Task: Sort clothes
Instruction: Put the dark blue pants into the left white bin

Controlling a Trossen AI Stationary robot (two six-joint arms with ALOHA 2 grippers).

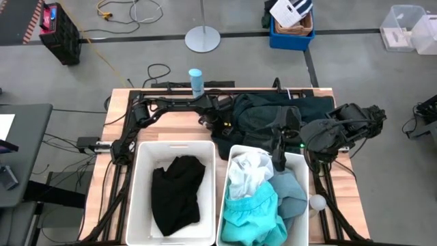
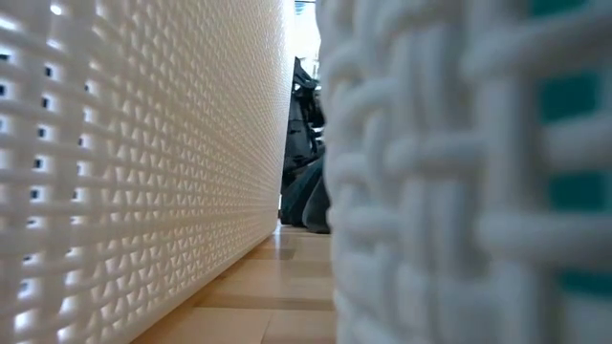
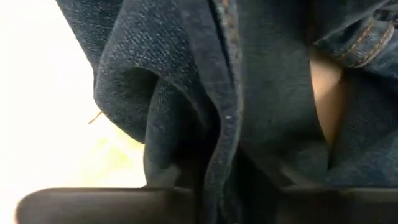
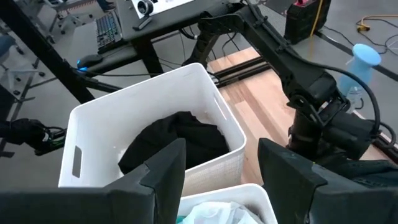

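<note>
Left gripper (image 1: 217, 123) sits at the left edge of the dark denim garment (image 1: 273, 113) heaped on the far tabletop (image 1: 174, 123), fingers narrowing around a fold. Best to pinch one garment only, then lift high. Right gripper (image 1: 278, 162) hovers over the right bin (image 1: 298, 160), fingers wide, empty.

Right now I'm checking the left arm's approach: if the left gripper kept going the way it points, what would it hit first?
The dark denim garment: its folds and seam fill the left wrist view right past the left gripper, probably already touching, though depth is unclear.
</note>
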